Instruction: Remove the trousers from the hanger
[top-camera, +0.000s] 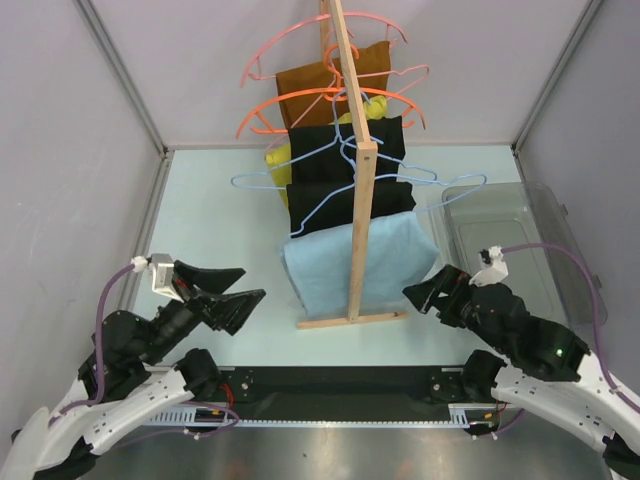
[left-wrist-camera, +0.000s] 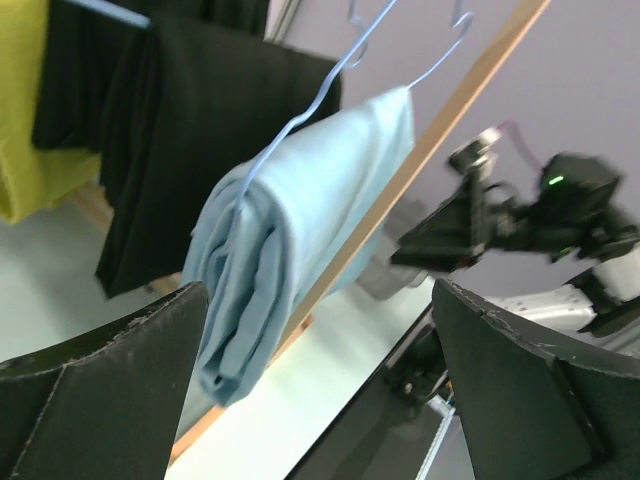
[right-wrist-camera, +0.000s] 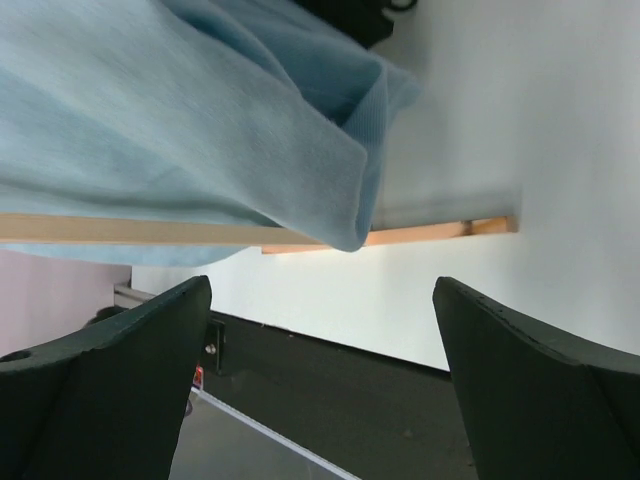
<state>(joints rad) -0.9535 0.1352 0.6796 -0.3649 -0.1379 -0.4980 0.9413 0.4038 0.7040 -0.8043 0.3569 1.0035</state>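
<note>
On the hanger (left-wrist-camera: 290, 125), trousers (left-wrist-camera: 300, 230) draped — untouched (both jaws wide).

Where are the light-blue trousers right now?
In the top view the trousers hang on the hanger at the near end of the wooden rack, in front of a black garment, between the left gripper and the right gripper.

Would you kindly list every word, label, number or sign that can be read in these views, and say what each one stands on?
None can be read in any view.
The trousers, the hanger and the black garments are plain, with no tag or print showing.
The green light on the right arm is only a lamp, not a sign.
</note>
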